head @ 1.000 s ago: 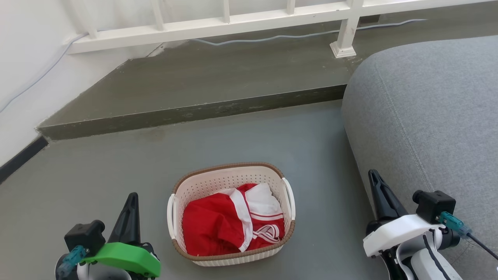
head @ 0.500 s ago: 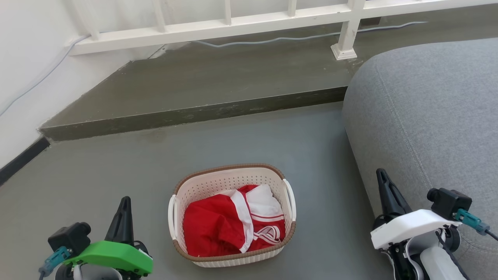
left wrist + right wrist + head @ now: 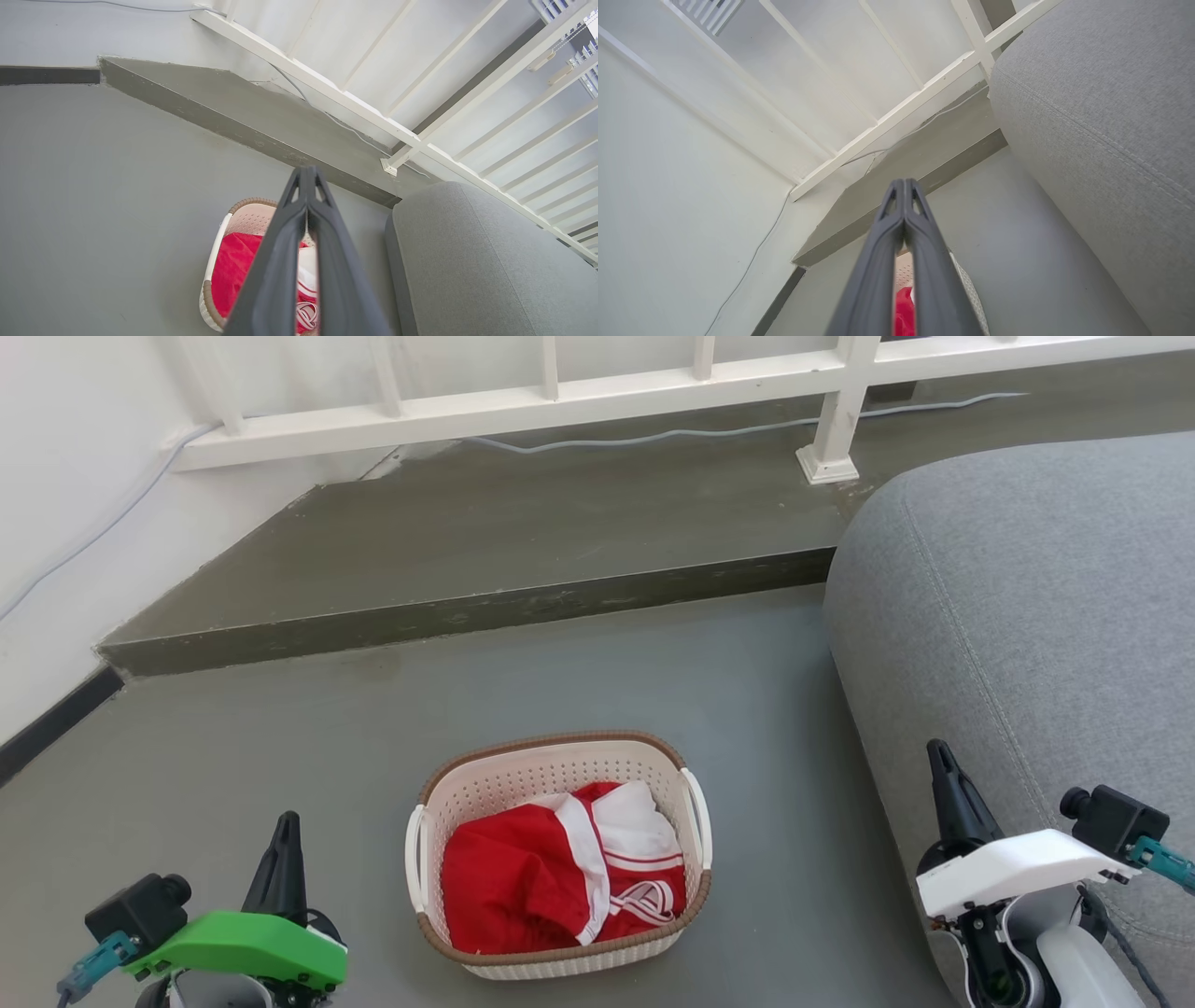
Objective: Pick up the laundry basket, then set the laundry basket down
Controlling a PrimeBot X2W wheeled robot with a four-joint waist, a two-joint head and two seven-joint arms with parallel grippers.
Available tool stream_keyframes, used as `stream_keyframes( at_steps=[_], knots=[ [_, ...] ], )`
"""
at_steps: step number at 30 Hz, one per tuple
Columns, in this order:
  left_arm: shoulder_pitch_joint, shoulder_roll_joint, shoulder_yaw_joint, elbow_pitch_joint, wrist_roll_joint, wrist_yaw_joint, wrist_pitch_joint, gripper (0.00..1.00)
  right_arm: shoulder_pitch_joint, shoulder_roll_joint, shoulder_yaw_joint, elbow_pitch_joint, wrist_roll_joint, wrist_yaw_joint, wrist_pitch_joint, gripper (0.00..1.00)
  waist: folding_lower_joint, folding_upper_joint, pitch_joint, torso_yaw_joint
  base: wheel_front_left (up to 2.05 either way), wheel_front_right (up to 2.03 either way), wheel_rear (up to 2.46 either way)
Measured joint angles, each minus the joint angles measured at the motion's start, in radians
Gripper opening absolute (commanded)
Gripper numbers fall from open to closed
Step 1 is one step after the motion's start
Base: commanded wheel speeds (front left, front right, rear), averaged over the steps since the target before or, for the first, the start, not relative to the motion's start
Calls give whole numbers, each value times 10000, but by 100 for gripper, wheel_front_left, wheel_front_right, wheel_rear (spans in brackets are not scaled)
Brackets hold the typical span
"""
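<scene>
Basket point(image 3: 551, 743) on floor point(image 3: 280, 728), red garment point(image 3: 523, 882) inside. Left gripper point(image 3: 286, 821) pinched together, empty, apart from basket. Right gripper point(image 3: 936, 751) likewise closed, empty, beside sofa point(image 3: 1027, 616).

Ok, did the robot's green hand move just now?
Yes. The left gripper slid left and down in the head view, farther from the laundry basket, which stays put.

The laundry basket point(image 3: 523, 779) before me was perforated cream plastic with a brown woven-look rim; the garment point(image 3: 504, 887) inside was soft red cloth. The floor point(image 3: 280, 747) looked matt and smooth, the sofa point(image 3: 1027, 597) coarse grey fabric.
</scene>
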Motion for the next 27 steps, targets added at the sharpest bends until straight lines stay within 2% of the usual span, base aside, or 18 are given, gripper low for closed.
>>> stream_keyframes(
  at_steps=[27],
  knots=[
    [-53,-6,489,4,-2836,-104,894,0,-98,25,-859,77,3068,307,849,0,0,0,-103,59,0,0,0]
  ],
)
